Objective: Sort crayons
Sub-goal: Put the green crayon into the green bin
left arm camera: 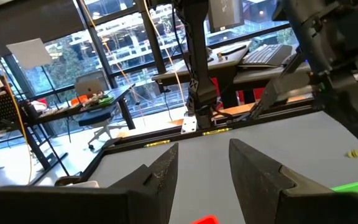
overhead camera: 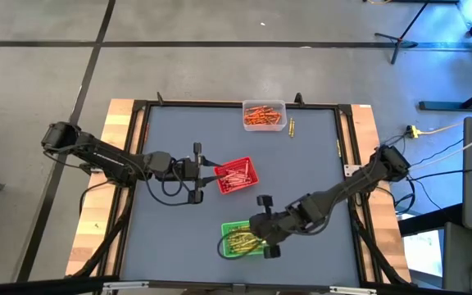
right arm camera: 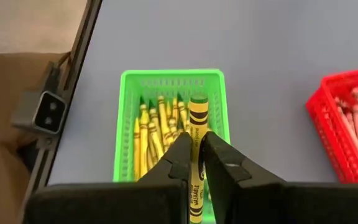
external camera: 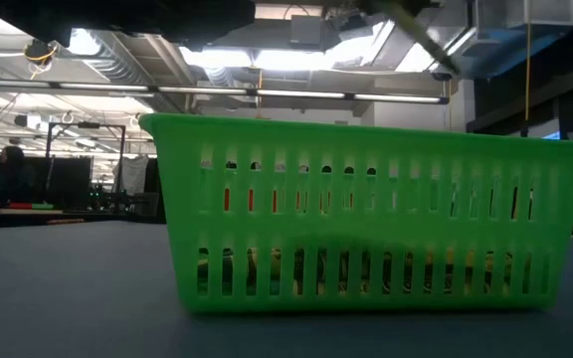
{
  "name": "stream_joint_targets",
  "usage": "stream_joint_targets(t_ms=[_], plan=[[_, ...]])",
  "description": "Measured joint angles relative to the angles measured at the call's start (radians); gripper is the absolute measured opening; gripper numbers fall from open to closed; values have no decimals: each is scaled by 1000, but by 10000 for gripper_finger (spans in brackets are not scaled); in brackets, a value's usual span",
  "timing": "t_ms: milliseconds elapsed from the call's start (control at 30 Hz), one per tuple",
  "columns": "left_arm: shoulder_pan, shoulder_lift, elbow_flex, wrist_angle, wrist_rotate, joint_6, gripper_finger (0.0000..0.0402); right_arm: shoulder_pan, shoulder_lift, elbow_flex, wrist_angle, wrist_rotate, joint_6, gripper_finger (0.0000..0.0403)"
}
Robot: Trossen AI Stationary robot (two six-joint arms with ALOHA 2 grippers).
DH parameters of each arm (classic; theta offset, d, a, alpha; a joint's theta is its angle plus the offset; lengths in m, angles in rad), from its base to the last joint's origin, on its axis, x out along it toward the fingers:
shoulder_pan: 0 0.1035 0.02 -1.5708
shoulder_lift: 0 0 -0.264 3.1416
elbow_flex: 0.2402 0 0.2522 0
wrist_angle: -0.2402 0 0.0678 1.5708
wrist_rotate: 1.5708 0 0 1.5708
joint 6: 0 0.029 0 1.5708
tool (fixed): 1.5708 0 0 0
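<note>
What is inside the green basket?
The green basket holds a pile of yellow-green crayons. The right gripper holds one more crayon above them, hiding part of the pile and the basket's floor.

Robotics lab: desks (left arm camera: 98, 106), tripods (overhead camera: 408, 37), glass walls (left arm camera: 123, 56).

In the low view the green tray (external camera: 366, 214) is hiding nearly everything behind it, its crayons (external camera: 296, 270) blurring into shapes through the slats; at 6 o'clock in the left wrist view, the red tray (left arm camera: 205, 219) is being cut off
</note>
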Motion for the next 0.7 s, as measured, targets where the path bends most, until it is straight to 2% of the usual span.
stream_joint_targets(t_ms=[233, 533, 700], plan=[[0, 0, 0, 0, 0, 0, 128, -43, 67, 0, 44, -3, -11, 28], [0, 0, 0, 0, 0, 0, 128, -77, 157, 0, 61, -151, -17, 30], [0, 0, 0, 0, 0, 0, 128, -75, 166, 0, 64, -156, -35, 76]])
